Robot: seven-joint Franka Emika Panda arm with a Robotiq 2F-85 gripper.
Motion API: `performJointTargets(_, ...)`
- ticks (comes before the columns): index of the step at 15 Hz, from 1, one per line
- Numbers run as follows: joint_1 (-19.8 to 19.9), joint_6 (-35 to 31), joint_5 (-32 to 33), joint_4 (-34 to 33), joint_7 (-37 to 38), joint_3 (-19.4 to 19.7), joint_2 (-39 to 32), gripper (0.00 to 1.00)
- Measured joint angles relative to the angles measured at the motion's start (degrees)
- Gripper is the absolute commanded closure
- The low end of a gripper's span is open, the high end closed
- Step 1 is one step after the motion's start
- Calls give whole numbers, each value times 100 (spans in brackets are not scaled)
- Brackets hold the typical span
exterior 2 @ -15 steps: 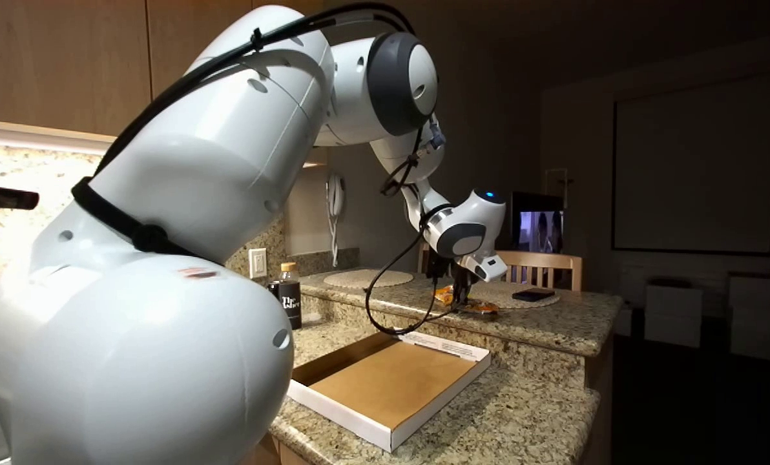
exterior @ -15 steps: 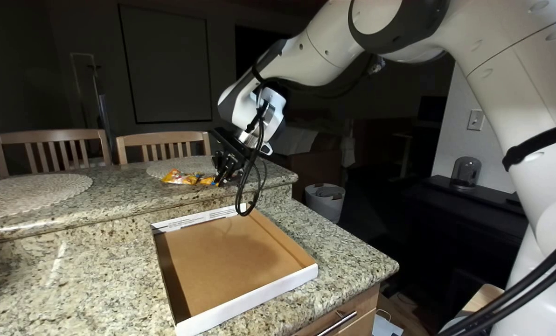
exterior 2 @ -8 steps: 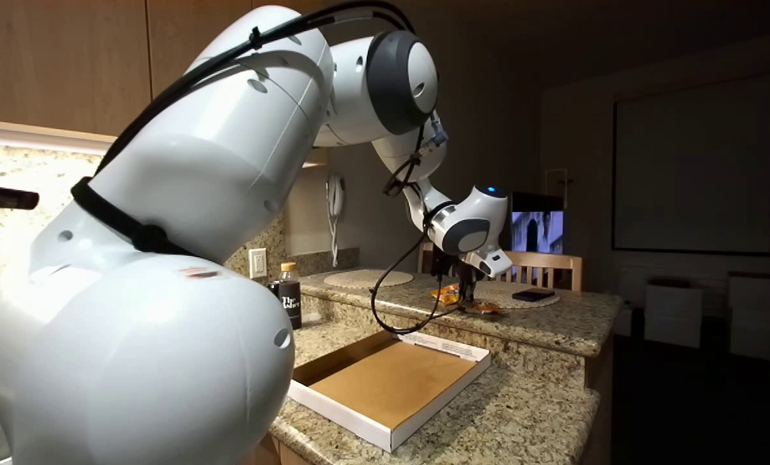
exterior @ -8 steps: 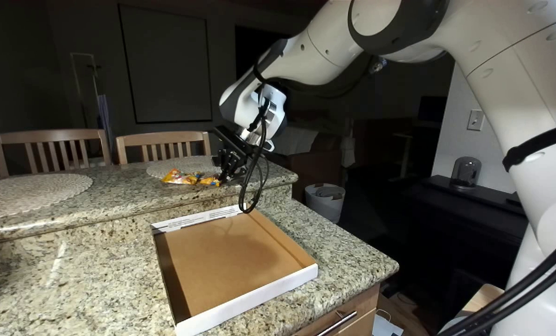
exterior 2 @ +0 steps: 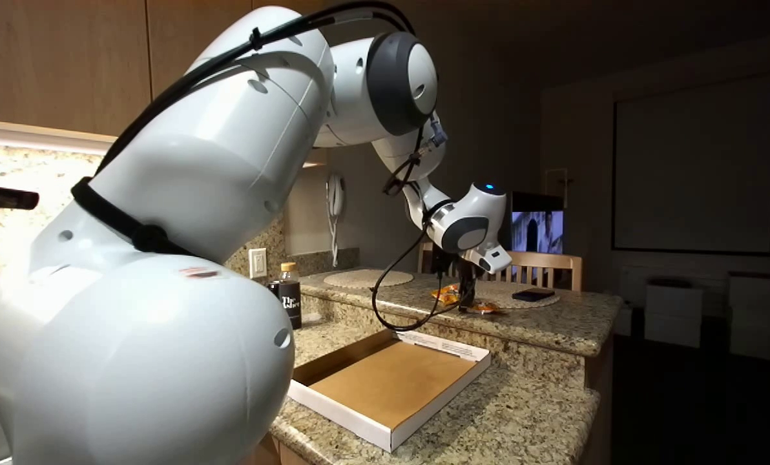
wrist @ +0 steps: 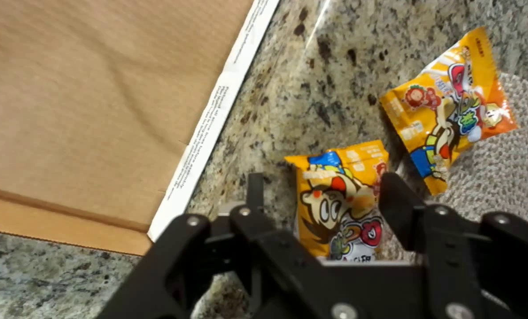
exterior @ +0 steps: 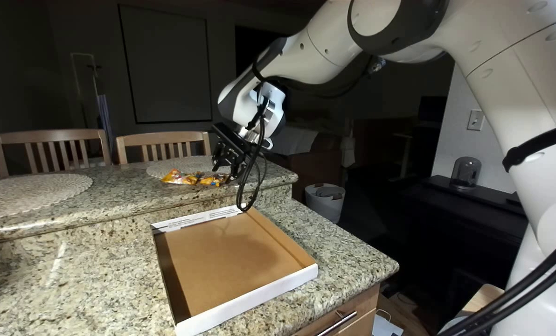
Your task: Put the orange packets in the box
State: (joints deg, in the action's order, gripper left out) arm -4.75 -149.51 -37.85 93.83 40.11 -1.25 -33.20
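Two orange packets lie on the raised granite ledge, seen in the wrist view as a nearer packet (wrist: pixel 335 195) and a farther packet (wrist: pixel 450 106). My gripper (wrist: pixel 321 188) stands open over the nearer one, fingers on either side of it. The left finger is clear of the packet; whether the right finger touches its edge I cannot tell. In an exterior view the gripper (exterior: pixel 225 171) is low over the ledge, beside the packets (exterior: pixel 180 177). The box (exterior: pixel 226 256), a shallow brown tray with white walls, sits bare inside on the lower counter.
The raised ledge (exterior 2: pixel 527 320) steps down to the counter where the box stands. Round woven placemats (exterior: pixel 31 191) lie on the ledge, and a dark phone (exterior 2: pixel 533 294) rests on one. A bottle (exterior 2: pixel 288 300) stands at the back. Wooden chairs (exterior: pixel 163 140) line the far side.
The jaws have spread apart, and more of the packet beneath them now shows in an exterior view. The gripper has shifted only slightly. Box and packets stay in place.
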Motion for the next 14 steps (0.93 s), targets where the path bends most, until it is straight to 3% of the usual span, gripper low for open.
performJointTargets(8, -58, -450, 2, -257, 0, -59, -252, 0)
performJointTargets(10, -84, -494, 2, -336, 0, -63, -341, 26)
performJointTargets(14, -111, -530, 4, -474, 0, -73, -479, 53)
